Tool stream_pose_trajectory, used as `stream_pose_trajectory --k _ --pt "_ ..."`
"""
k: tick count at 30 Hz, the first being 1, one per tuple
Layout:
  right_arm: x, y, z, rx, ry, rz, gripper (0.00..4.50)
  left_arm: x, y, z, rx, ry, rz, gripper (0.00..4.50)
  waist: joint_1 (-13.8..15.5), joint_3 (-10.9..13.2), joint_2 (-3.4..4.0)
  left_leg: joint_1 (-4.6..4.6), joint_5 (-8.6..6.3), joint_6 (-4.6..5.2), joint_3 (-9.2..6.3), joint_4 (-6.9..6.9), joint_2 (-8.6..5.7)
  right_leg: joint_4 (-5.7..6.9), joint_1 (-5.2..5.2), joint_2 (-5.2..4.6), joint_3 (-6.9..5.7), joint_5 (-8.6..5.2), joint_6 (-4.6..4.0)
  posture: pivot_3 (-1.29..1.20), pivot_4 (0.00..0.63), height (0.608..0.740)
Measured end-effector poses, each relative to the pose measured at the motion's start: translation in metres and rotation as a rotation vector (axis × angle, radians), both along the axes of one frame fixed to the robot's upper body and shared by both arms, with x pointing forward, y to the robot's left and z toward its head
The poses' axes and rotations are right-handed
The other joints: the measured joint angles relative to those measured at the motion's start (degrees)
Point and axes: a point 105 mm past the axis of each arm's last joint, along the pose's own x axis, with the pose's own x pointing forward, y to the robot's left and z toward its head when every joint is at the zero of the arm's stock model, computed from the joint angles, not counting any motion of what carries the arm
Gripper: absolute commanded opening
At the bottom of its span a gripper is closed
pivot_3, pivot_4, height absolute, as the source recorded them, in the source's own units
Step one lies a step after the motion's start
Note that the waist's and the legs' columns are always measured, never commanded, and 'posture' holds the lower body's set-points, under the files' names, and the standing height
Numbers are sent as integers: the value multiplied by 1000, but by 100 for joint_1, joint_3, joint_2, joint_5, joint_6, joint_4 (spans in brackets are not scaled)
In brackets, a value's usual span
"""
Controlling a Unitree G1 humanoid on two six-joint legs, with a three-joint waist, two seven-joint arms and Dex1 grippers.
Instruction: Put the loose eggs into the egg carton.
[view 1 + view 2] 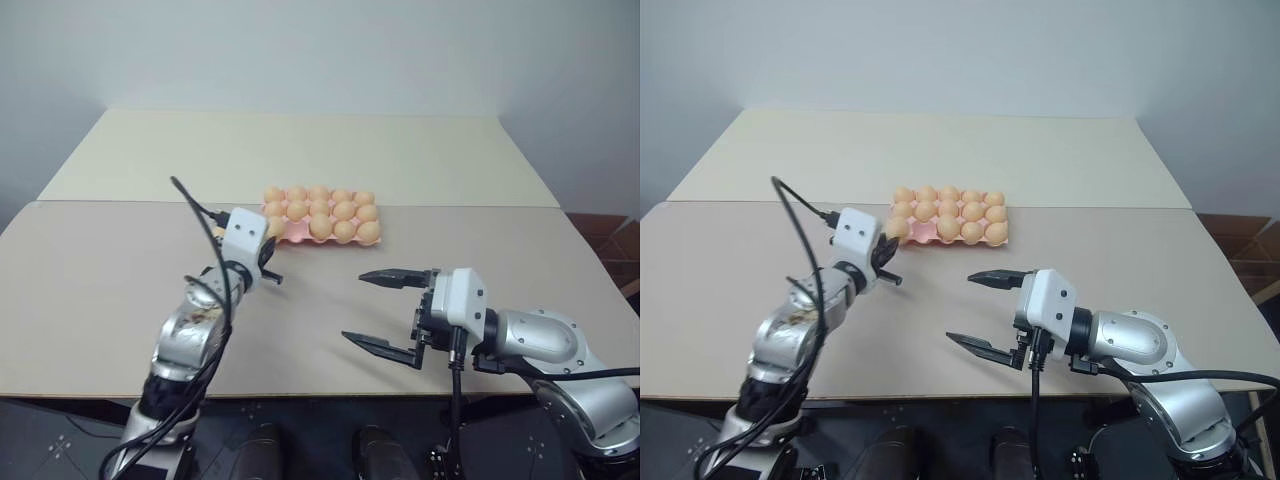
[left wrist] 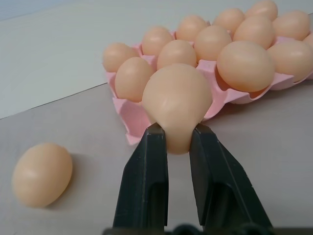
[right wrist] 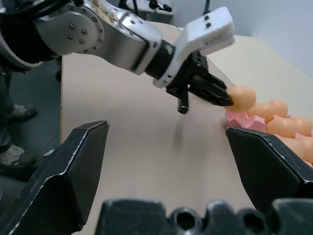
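Observation:
My left gripper [image 2: 177, 131] is shut on one of the loose eggs [image 2: 177, 105], a light orange-tan oval, and holds it off the table just in front of the near left corner of the egg carton [image 2: 128, 116]. The right wrist view shows that held egg [image 3: 243, 96] at the fingertips, beside the carton. The pale pink carton [image 1: 297, 239] carries several eggs in its cups. A second loose egg [image 2: 42, 174] lies on the table next to the held one. My right gripper [image 1: 352, 306] hangs open over the near middle of the table with nothing between its fingers, pointing toward the left arm.
The carton stands by a seam where the grey-beige near table [image 1: 90, 300] meets a paler table [image 1: 200, 150] behind it. A black cable [image 1: 190, 200] loops off the left wrist. Floor shows past the right edge of the table.

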Motion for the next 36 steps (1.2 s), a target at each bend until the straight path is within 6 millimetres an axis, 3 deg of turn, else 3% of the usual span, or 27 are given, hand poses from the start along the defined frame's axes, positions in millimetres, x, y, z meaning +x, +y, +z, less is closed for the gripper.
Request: stream_pose_trajectory --k 6,11,17,30,36 --pt "0 1 1 5 -2 -3 4500 20 -20 16 -18 -72 -29 384 -11 0 0 -2 0 0 0 1 0 -1 0 1 0 0 2 0 150 740" --pt "1 0 1 6 -8 -15 4500 26 -19 2 4 -39 -28 384 -21 0 0 -2 0 0 -1 2 0 3 -2 1 0 1 3 0 150 740" --pt "3 1 3 22 -20 -44 4500 28 -17 -3 18 -33 -18 384 -4 0 0 -6 0 0 -1 3 0 2 -2 1 -1 2 5 0 150 740" --pt "28 -2 20 108 35 -254 4500 26 -21 -8 7 -20 -22 384 -5 0 0 -24 0 0 -2 7 0 8 -21 0 -1 3 5 0 150 740" --pt "26 0 22 109 34 -250 4500 26 -23 -10 -1 -17 -31 384 -5 0 0 -25 0 0 -2 8 -1 7 -20 0 -1 3 5 0 150 740"
